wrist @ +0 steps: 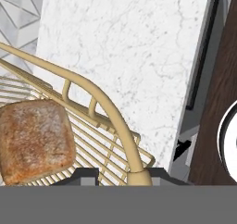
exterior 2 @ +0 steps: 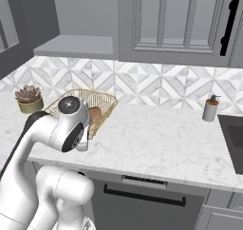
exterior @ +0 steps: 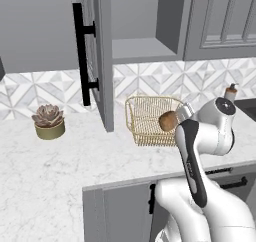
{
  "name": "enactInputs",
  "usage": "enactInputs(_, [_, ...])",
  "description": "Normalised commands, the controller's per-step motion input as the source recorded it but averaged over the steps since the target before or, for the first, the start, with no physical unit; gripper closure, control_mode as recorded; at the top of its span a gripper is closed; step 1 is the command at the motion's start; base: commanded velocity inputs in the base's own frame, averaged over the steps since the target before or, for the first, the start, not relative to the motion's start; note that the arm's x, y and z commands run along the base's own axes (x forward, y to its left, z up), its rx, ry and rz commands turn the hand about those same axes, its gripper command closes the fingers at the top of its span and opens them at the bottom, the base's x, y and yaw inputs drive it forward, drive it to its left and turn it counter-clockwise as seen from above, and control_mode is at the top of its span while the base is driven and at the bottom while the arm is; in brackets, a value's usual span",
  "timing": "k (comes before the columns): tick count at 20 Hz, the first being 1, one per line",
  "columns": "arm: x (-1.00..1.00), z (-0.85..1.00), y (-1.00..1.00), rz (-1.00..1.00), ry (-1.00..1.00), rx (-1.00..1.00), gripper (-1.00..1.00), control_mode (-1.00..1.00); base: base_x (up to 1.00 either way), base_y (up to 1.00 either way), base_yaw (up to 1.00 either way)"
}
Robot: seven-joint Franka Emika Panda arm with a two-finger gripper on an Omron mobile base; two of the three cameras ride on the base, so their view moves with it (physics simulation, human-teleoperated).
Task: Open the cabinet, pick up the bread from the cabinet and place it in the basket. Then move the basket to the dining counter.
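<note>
In the hand view, the rounded corner rim of the shallow gold wire-mesh basket rises from the bottom centre of the frame, right where the two-finger gripper sits; its jaws are narrowly set and appear to pinch that rim. The golden-brown bread roll lies inside the basket at the lower left of that frame.

In the left base view the white arm climbs from the lower right, and the basket stands at mid-frame on the white marble worktop, with the bread at its right edge beside the wrist. In the right base view the basket is at centre left, the bread partly behind the arm.

Farther back, a small succulent in a gold pot sits at the left. Above, the grey glass-paned wall cabinet stands open, its door swung outward with the long black bar handle. At the right of the right base view, a grey soap dispenser stands near the tiled backsplash.
</note>
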Motion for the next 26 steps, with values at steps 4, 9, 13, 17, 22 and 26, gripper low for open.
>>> enactInputs(4, [0.00, 0.00, 0.00, 0.00, 0.00, 0.00, 1.00, 1.00, -0.75, -0.11, 0.00])
enactInputs(9, [0.00, 0.00, 0.00, 0.00, 0.00, 0.00, 1.00, 1.00, -0.76, -0.51, -0.11])
enactInputs(13, [0.00, 0.00, 0.00, 0.00, 0.00, 0.00, 1.00, 1.00, -0.15, -0.77, -0.56])
enactInputs(17, [0.00, 0.00, 0.00, 0.00, 0.00, 0.00, 1.00, 1.00, 0.00, -0.57, -0.73])
enactInputs(22, [0.00, 0.00, 0.00, 0.00, 0.00, 0.00, 1.00, 1.00, 0.06, -0.53, -0.79])
enactInputs(26, [0.00, 0.00, 0.00, 0.00, 0.00, 0.00, 1.00, 1.00, 0.08, -0.50, -0.80])
